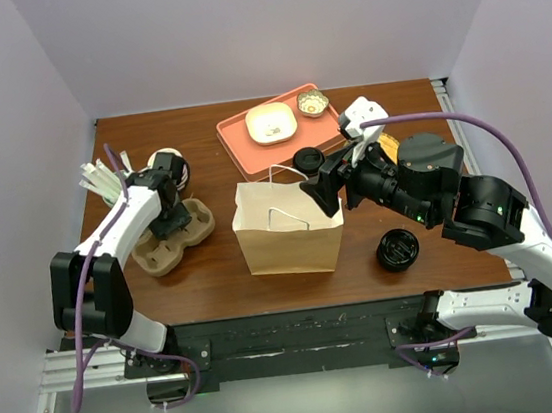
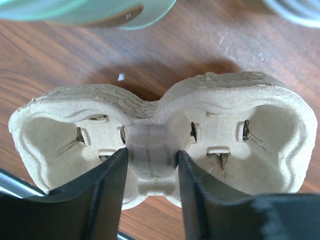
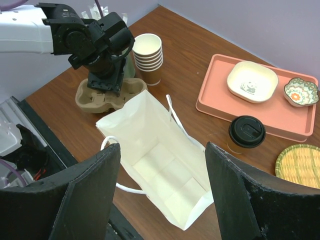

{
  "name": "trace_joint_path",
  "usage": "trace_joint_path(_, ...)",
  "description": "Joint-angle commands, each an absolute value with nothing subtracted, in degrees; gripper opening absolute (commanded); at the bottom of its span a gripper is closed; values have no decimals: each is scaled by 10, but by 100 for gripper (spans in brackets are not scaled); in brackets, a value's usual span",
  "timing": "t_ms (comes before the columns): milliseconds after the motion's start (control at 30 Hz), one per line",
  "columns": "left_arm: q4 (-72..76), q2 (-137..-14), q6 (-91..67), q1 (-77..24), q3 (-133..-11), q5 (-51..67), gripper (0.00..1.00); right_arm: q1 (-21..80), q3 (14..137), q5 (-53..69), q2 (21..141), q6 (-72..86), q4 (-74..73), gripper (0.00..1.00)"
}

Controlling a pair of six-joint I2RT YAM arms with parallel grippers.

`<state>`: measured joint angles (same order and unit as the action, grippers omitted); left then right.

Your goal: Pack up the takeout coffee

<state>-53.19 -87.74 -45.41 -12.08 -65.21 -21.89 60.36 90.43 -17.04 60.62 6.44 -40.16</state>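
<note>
Coffee (image 3: 246, 134) stands upright with its lid on, touching the table just beside the near rim of the tray (image 3: 210, 102), beyond the bag (image 3: 150, 150) and outside it. The right gripper (image 3: 162, 150) hangs over the bag's open mouth, jaws wide apart and holding nothing. The bag stands upright at the table's middle, handles up. The left gripper (image 2: 152, 155) is by the left edge, its fingers (image 2: 107, 195) opening at the narrow middle of the carrier (image 2: 240, 125), which lies flat on the wood. A stack of cups (image 3: 148, 57) stands just behind the carrier. A loose black lid (image 1: 398, 249) lies toward the near right corner.
</note>
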Motion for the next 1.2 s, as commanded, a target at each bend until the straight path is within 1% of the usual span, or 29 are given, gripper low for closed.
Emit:
trace_joint_path(0, -523, -875, -453, -120, -651, -212, 55, 605, 902, -165, 595, 69, -371, 72)
trace_joint_path(33, -521, -878, -450, -119, -650, -212, 54, 605, 902, -164, 594, 69, -370, 72)
trace_joint_path(67, -519, -879, -448, -119, -648, -209, 50, 604, 902, -164, 594, 69, -369, 72)
trace_joint_path(100, -516, -876, -448, -119, -646, -208, 35, 605, 902, -163, 594, 69, -369, 72)
trace_joint_path(133, -512, -874, -448, -119, -643, -208, 29, 605, 902, -164, 594, 68, -370, 72)
trace_joint_path(200, -501, -865, -447, -119, -641, -202, 22, 605, 906, -165, 596, 67, -374, 72)
trace_joint_path(267, -500, -863, -446, -119, -641, -200, 26, 605, 907, -167, 595, 67, -374, 72)
trace_joint_path(300, -504, -865, -446, -119, -642, -202, 37, 605, 906, -166, 594, 68, -374, 72)
trace_joint_path(400, -519, -872, -447, -120, -649, -210, 53, 606, 904, -167, 592, 70, -375, 72)
trace_joint_path(500, -528, -869, -446, -119, -650, -219, 58, 606, 901, -167, 590, 73, -374, 72)
trace_joint_path(633, -520, -866, -447, -119, -641, -220, 60, 605, 901, -167, 591, 74, -373, 72)
trace_joint_path(733, -518, -874, -449, -119, -640, -217, 58, 606, 903, -166, 592, 75, -371, 72)
trace_joint_path(933, -513, -887, -445, -119, -642, -221, 50, 605, 900, -167, 594, 77, -372, 72)
trace_joint_path(967, -512, -886, -444, -119, -642, -221, 45, 606, 899, -166, 594, 79, -372, 72)
trace_joint_path(1033, -513, -883, -445, -120, -643, -225, 41, 605, 898, -167, 594, 79, -371, 72)
trace_joint_path(1067, -513, -880, -445, -119, -644, -225, 34, 605, 898, -167, 594, 78, -373, 72)
trace_joint_path(1167, -519, -873, -443, -119, -651, -229, 21, 605, 898, -169, 595, 78, -370, 72)
